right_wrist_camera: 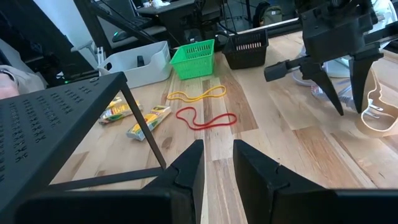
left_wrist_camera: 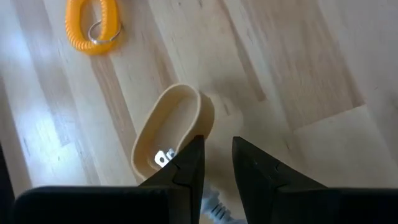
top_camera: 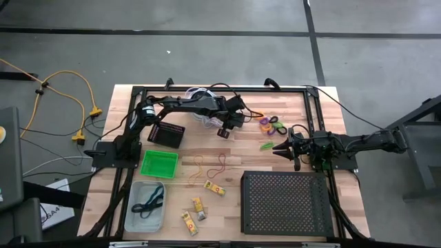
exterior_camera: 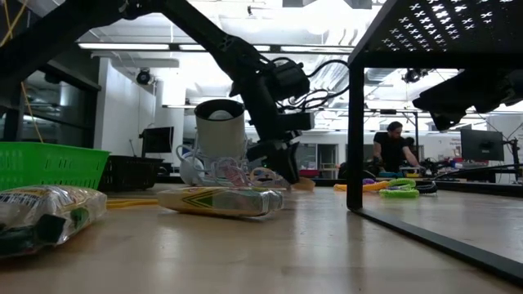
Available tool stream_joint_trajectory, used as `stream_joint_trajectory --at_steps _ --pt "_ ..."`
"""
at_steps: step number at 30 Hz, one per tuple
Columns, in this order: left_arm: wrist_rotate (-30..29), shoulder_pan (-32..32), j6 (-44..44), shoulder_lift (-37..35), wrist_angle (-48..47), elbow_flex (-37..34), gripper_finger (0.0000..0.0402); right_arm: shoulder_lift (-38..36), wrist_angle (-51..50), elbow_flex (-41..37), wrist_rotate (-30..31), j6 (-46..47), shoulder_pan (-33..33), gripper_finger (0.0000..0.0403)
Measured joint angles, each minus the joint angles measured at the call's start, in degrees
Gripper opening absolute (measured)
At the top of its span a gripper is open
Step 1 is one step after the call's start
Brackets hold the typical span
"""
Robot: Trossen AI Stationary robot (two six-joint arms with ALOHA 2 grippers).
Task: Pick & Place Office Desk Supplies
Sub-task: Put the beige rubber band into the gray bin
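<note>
Nearest your low lens, a yellow packet (exterior_camera: 221, 201) lies on the pale wood counter (top_camera: 227, 189); beyond it the left gripper (left_wrist_camera: 214, 165) hangs with narrowly parted fingers (left_wrist_camera: 186, 168) just over a tan loop (left_wrist_camera: 171, 134), one tip at its rim, holding nothing. You risk pinching only that rim, so the limp band could flip aside. Your right gripper (right_wrist_camera: 217, 162) waits empty, slightly parted, pointing at the red band (right_wrist_camera: 205, 118); a person (exterior_camera: 392, 147) sits in the bright workshop behind.

high: overhead, straight down | low: tabletop level | wrists: close, forward
</note>
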Motion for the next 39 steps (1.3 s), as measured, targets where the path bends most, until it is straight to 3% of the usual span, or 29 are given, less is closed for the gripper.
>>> stream_joint_trajectory --at_steps 10,28,39 --pt "-2.1 -1.3 2.3 -1.6 0.8 0.1 0.0076 0.0 0.0 0.0 0.0 0.0 0.0 0.0073" --pt "2.6 1.4 3.3 -0.3 1.9 0.1 0.0076 0.0 0.0 0.0 0.0 0.0 0.0 0.0073" --pt "2.5 0.9 1.6 0.0 0.0 0.0 0.0076 0.0 0.0 0.0 0.0 0.0 0.0 0.0073"
